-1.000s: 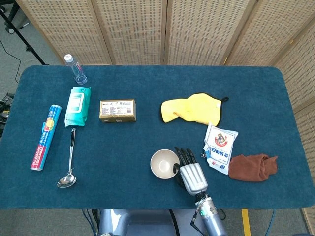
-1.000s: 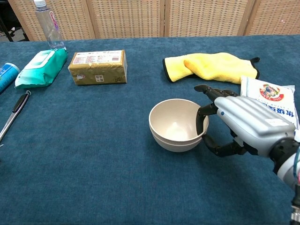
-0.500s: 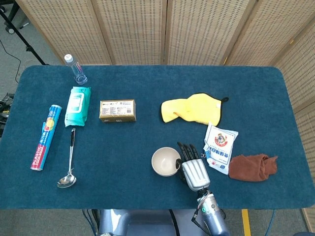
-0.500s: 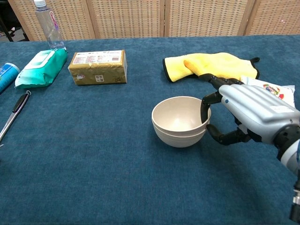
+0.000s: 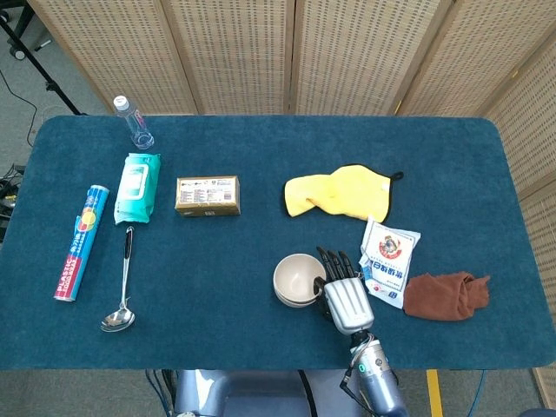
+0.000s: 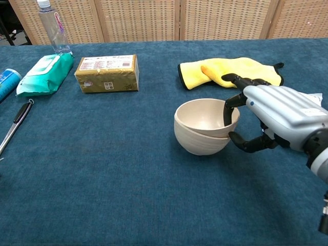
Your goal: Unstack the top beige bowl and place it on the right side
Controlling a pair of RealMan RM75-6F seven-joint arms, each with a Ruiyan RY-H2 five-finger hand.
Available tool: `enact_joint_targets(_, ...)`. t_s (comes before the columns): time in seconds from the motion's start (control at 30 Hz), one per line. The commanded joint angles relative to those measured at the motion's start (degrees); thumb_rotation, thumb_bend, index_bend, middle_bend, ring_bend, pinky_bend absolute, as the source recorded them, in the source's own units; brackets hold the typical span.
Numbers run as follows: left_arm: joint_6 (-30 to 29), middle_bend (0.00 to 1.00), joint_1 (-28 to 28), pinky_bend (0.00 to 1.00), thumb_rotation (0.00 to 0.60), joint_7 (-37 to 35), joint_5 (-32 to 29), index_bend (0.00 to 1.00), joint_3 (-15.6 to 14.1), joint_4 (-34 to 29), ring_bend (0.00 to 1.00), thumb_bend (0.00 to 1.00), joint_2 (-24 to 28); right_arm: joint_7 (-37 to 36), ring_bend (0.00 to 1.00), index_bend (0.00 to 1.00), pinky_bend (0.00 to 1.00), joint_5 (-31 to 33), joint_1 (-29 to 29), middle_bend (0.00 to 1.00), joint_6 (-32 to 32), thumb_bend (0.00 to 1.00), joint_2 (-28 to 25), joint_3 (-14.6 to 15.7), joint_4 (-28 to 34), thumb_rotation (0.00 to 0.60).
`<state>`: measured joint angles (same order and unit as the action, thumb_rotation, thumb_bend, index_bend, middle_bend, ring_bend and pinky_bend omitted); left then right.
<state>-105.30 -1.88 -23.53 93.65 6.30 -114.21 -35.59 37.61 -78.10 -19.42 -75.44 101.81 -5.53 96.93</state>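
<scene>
Two beige bowls sit nested at the front middle of the blue table. The top bowl (image 6: 202,115) (image 5: 297,276) is tipped and partly raised out of the lower bowl (image 6: 197,144) (image 5: 294,301). My right hand (image 6: 277,115) (image 5: 346,295) pinches the top bowl's right rim, one finger inside and the thumb below outside. Whether the lower bowl still touches the table I cannot tell. My left hand is in neither view.
Just right of the hand lie a white packet (image 5: 389,259) and a brown cloth (image 5: 445,295); a yellow cloth (image 5: 340,191) lies behind. A tan box (image 5: 208,195), wipes pack (image 5: 137,187), bottle (image 5: 133,123), ladle (image 5: 122,291) and tube (image 5: 81,241) are to the left.
The right hand has pulled the bowls up and to the right. The top bowl now tilts and shows a gap from the lower one; before, they sat flush.
</scene>
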Motion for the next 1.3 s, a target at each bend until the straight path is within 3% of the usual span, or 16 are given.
enact_joint_targets(0.03, -0.02, 0.00, -0.01, 0.00, 0.322, 0.06, 0.03, 0.00, -0.01, -0.05, 0.00, 0.10, 0.02, 0.16, 0.00, 0.56, 0.00, 0.12, -0.07, 0.00, -0.14, 0.47, -0.10, -0.18, 0.18, 0.600)
enact_joint_targets(0.7, -0.03, 0.00, 0.03, 0.00, 0.322, 0.61, 0.38, 0.00, -0.08, -0.70, 0.00, 0.10, 0.19, 1.14, 0.00, 0.56, 0.00, 0.10, -0.72, 0.00, -1.10, 0.47, -0.76, -0.93, 1.15, 0.600)
enact_joint_targets(1.3, -0.16, 0.00, 0.08, 0.00, 0.322, 1.77, 1.30, 0.00, -0.20, -2.01, 0.00, 0.10, 0.52, 5.43, 0.00, 0.57, 0.00, 0.41, -2.62, 0.00, -2.34, 0.47, -4.09, -4.54, 5.45, 0.600)
